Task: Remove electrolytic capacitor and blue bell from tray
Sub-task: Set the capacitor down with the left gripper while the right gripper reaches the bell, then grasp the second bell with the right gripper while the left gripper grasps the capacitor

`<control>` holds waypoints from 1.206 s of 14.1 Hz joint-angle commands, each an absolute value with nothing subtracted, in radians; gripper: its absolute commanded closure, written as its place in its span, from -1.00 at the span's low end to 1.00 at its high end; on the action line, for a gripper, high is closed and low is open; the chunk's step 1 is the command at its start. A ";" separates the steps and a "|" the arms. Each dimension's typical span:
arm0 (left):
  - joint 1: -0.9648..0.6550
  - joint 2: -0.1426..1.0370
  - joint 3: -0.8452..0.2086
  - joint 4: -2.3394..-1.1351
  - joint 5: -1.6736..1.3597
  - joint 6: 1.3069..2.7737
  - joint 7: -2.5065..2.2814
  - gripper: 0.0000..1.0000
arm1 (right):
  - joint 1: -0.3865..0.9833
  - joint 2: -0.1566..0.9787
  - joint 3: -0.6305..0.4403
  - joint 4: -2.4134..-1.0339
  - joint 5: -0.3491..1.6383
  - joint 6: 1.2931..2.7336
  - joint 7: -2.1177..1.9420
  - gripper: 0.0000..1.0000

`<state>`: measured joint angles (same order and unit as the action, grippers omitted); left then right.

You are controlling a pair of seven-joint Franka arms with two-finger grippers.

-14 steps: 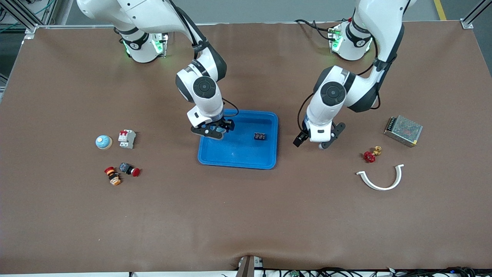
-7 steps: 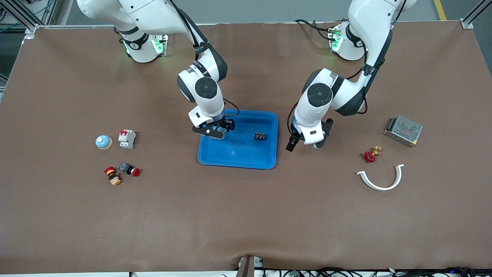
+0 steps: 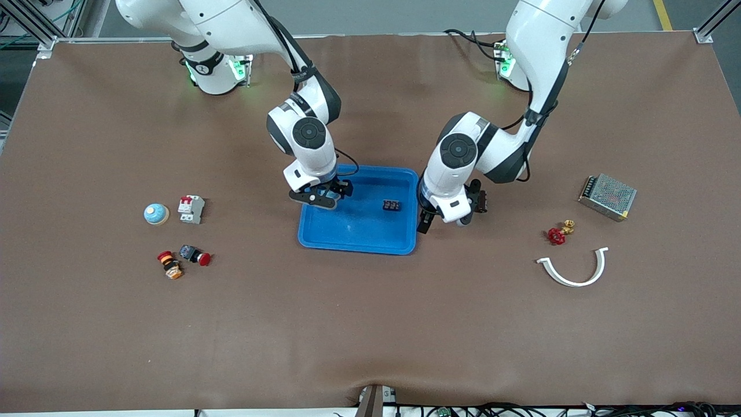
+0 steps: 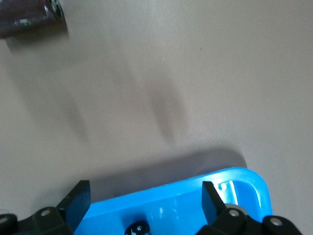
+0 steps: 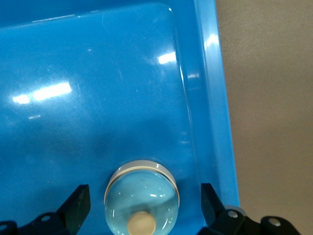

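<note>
The brown table (image 3: 370, 324) lies bare along the edge nearest the front camera. On it sits the blue tray (image 3: 359, 240). The right gripper (image 3: 320, 197) hangs over the tray's rim toward the right arm's end, fingers (image 5: 78, 203) spread, with a bell (image 5: 142, 193) between them resting on the tray floor by the wall. The left gripper (image 3: 443, 217) is over the tray's edge toward the left arm's end, fingers (image 4: 78, 198) spread and holding nothing. A small black part (image 3: 392, 205) lies in the tray; a second bell (image 3: 156, 214) sits on the table toward the right arm's end
</note>
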<state>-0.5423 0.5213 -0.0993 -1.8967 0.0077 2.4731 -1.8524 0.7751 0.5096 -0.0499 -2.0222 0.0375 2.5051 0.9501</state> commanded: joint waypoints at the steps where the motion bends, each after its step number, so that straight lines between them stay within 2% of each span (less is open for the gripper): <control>1: -0.557 0.529 -0.092 -1.871 0.029 2.470 -1.914 -1.00 | 0.796 0.523 -0.058 -2.026 0.028 2.522 0.962 -1.00; 11: -0.623 0.587 -0.089 -1.821 0.063 2.467 -2.095 -1.00 | 0.813 0.535 -0.058 -2.017 0.026 2.523 0.956 -1.00; 12: -0.624 0.604 -0.089 -1.807 0.078 2.467 -2.120 -1.00 | 0.811 0.535 -0.058 -2.017 0.026 2.523 0.956 -0.69; 13: -0.633 0.618 -0.090 -1.798 0.096 2.467 -2.146 -1.00 | 0.810 0.535 -0.058 -2.017 0.028 2.523 0.956 -0.46; 16: -0.644 0.644 -0.092 -1.773 0.124 2.467 -2.197 -1.00 | 0.808 0.535 -0.060 -2.017 0.028 2.525 0.957 0.06; 17: -0.650 0.644 -0.092 -1.773 0.124 2.467 -2.201 -1.00 | 0.807 0.535 -0.058 -2.019 0.028 2.522 0.957 0.10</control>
